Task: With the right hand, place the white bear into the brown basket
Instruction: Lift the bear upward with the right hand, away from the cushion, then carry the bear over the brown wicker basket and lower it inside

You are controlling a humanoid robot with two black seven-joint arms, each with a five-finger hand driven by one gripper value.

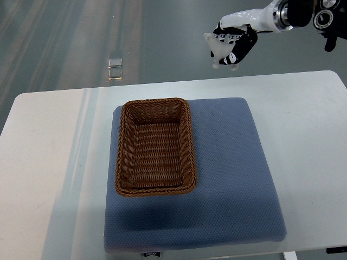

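Counting what shows: one basket (156, 147), one blue pad (227, 173), one white table (49, 162), one robot hand, and one bear (218, 47).

The right hand (234, 44) reaches in from the upper right corner, its arm white with black joints, and hangs above the grey floor (65, 38) beyond the table's far edge. Its fingers (238, 51), black on the back with whitish pads on the inner side, are curled around the bear, which sits pressed against the palm on the hand's left side. Only part of the bear shows: a small, pale, off-white lump with a pointed bit sticking up at the top and a rounded bit at the bottom. Its face and limbs are too small and too hidden by the fingers to make out.

The bear is held in the air, well apart from the basket, up and to the right of it.

The basket is brown woven wicker, rectangular with rounded corners, its long side running away from the robot. It stands on the left part of the pad, with nothing in it. The pad is a square cushion with a fine dotted weave, lying in the middle of the table.

Two small shiny squares (114, 68) lie on the floor, one just beside the other, beyond the table's far left.
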